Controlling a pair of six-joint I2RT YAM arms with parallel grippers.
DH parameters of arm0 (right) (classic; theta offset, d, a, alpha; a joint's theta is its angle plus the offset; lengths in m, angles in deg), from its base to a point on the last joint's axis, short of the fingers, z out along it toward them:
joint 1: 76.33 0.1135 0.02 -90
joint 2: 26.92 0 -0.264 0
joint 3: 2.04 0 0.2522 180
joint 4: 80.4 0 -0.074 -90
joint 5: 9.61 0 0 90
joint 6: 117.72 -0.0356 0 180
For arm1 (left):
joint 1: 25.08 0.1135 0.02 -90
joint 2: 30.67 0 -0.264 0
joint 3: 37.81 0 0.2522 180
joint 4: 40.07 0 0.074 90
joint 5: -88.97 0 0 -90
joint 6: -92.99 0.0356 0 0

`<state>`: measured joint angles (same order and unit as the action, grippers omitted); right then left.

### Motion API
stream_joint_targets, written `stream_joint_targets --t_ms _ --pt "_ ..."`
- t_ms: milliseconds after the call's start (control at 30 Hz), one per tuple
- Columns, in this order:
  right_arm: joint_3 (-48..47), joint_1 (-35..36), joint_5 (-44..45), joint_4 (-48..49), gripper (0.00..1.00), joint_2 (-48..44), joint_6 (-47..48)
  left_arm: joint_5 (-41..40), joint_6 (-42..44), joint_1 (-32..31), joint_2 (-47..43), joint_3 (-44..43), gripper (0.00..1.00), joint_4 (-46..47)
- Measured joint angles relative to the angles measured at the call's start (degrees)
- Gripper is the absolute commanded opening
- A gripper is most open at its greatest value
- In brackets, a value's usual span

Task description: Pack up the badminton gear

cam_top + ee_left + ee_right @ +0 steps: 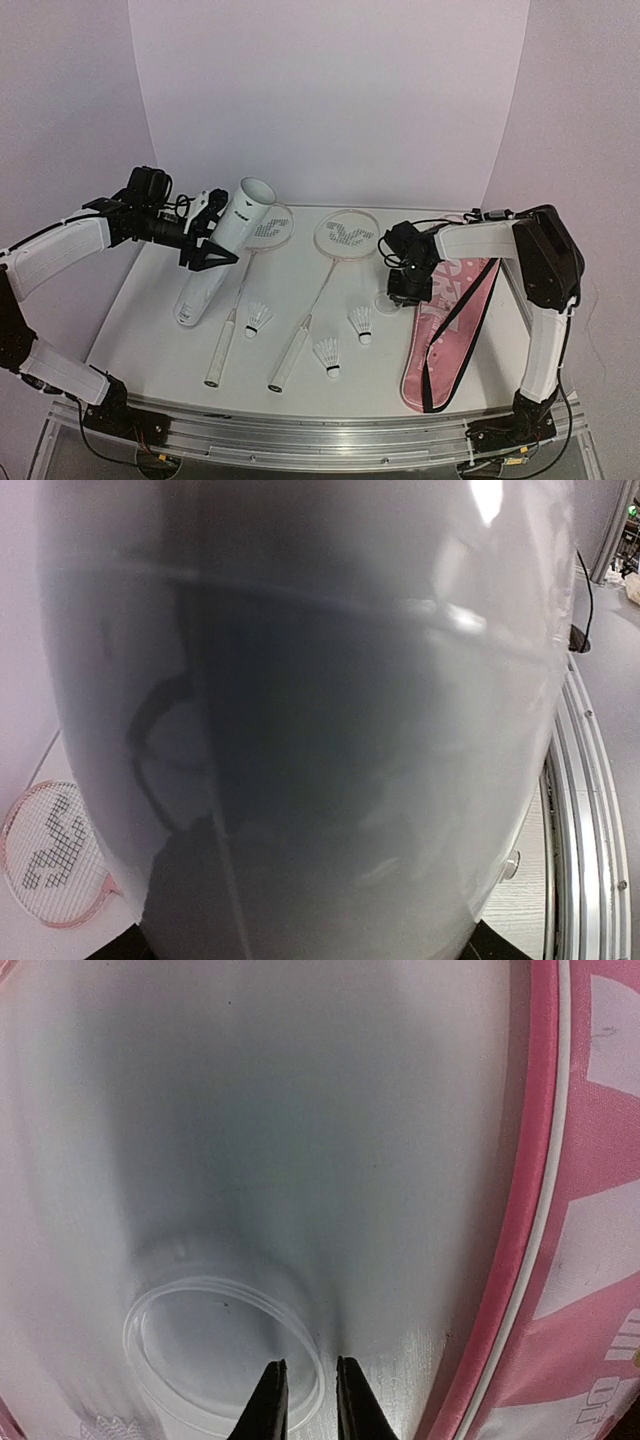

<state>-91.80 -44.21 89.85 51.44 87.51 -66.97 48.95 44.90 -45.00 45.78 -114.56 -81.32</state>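
Two rackets lie side by side on the white table, the left racket (270, 226) and the right racket (347, 234), with their handles pointing toward me. Three shuttlecocks rest near the handles: one (259, 319), another (361, 323) and a third (327, 354). My left gripper (207, 240) is shut on the tall white tube (225, 250) and holds it tilted, its open mouth up. The tube (320, 720) fills the left wrist view, beside a racket head (55, 855). My right gripper (308, 1400) hangs low over a clear round lid (220, 1350), its jaws slightly apart astride the lid's rim without pinching it.
The long pink bag (450, 330) with a black strap lies at the right, its edge (590, 1210) next to my right gripper (405, 292). The clear lid (385, 300) sits between the right racket and the bag. Pale walls close in the table at the back and sides.
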Motion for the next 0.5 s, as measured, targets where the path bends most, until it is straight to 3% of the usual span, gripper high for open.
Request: stream_joint_targets --t_ms 167,233,367,500 --pt "-1.2 0.0 -0.3 -1.2 0.38 -0.1 1.1 0.6 0.0 0.0 0.0 0.0 0.07 0.6" --pt "-2.7 0.0 -0.4 -2.7 0.48 -0.5 2.2 0.9 0.1 0.0 0.0 0.0 0.08 0.5" --pt "-7.2 0.0 -2.2 -5.4 0.77 -2.6 6.5 1.4 1.0 0.0 0.0 0.1 0.08 0.4" --pt "-12.2 0.3 -11.1 -6.3 0.79 -4.9 15.0 1.8 2.6 0.0 -0.1 0.6 0.08 0.2"
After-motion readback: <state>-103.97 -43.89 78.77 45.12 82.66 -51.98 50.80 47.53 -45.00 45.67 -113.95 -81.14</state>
